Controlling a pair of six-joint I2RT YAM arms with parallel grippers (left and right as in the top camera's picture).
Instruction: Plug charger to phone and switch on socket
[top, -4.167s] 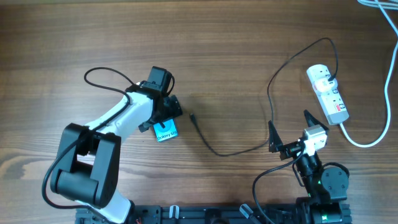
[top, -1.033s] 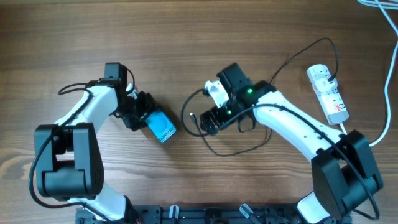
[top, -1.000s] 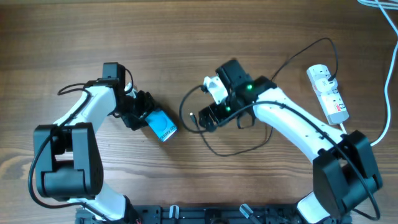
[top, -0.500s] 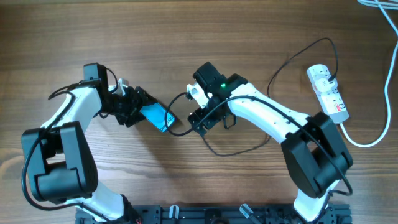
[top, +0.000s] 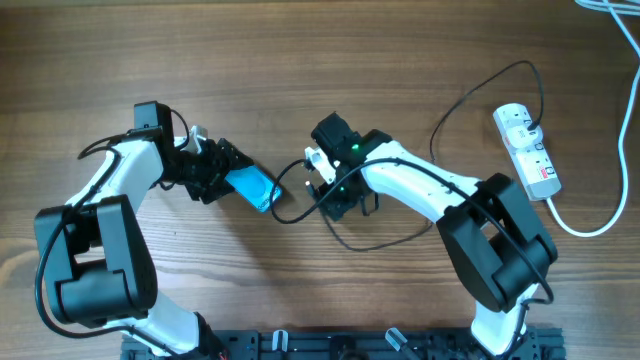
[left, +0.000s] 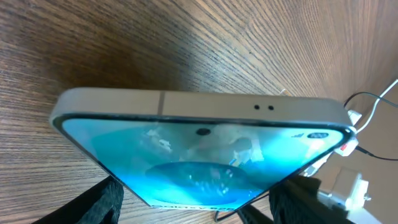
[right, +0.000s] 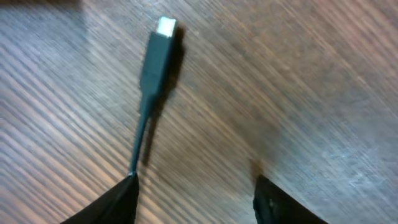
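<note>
My left gripper (top: 232, 180) is shut on the phone (top: 254, 188), holding it tilted off the table; its teal screen fills the left wrist view (left: 205, 149) between my fingers (left: 202, 208). The charger, a thin black cable (top: 434, 160), runs from its white plug (top: 522, 128) in the socket (top: 530, 155) across the table toward the phone. Its connector tip (right: 155, 53) lies on the wood ahead of my right gripper (right: 196, 199). That gripper (top: 335, 197) is open, and the cable passes by its left fingertip.
The socket's thick white cord (top: 590, 228) loops off the right edge. Black arm cables hang by both wrists. The two arm bases stand at the front edge, and bare wood lies behind the arms.
My left gripper lifted the phone and shifted it left. My right gripper swept left toward the phone, then drew back a little to the right.
</note>
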